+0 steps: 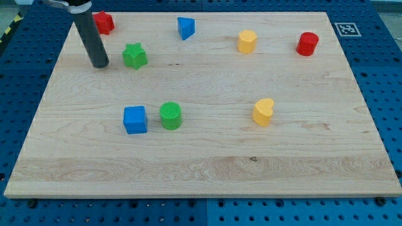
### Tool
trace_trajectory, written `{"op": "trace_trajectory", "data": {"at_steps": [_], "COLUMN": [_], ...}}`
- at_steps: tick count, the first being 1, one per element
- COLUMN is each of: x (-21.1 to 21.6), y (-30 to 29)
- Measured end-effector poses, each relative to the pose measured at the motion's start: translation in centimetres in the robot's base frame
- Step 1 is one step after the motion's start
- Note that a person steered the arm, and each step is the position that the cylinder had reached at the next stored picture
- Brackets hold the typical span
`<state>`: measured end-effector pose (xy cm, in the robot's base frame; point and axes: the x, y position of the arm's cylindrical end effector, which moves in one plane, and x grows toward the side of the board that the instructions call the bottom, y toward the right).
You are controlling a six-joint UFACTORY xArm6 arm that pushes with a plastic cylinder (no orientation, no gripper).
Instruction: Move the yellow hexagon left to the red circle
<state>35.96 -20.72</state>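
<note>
The yellow hexagon (247,41) lies near the view's top, right of centre. The red circle (308,44) lies to its right, near the top right corner of the board, a clear gap between them. My tip (100,64) rests on the board at the view's upper left, far left of both, just left of the green star (134,56) and below a red block (103,22).
A blue triangle (186,27) lies at the top centre. A blue cube (135,119) and a green cylinder (170,115) sit side by side at the lower left. A yellow heart (264,112) lies right of centre. The wooden board (207,169) ends in blue pegboard all round.
</note>
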Motion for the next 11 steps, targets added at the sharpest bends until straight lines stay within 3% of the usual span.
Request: {"op": "trace_trajectory", "data": {"at_steps": [2,3,7,9,10,11], "x": [3.3,4.3,5.0,5.4,2.1,-2.6], "y": [1.8,5.5,7.4,21.2,25.8,25.6]}}
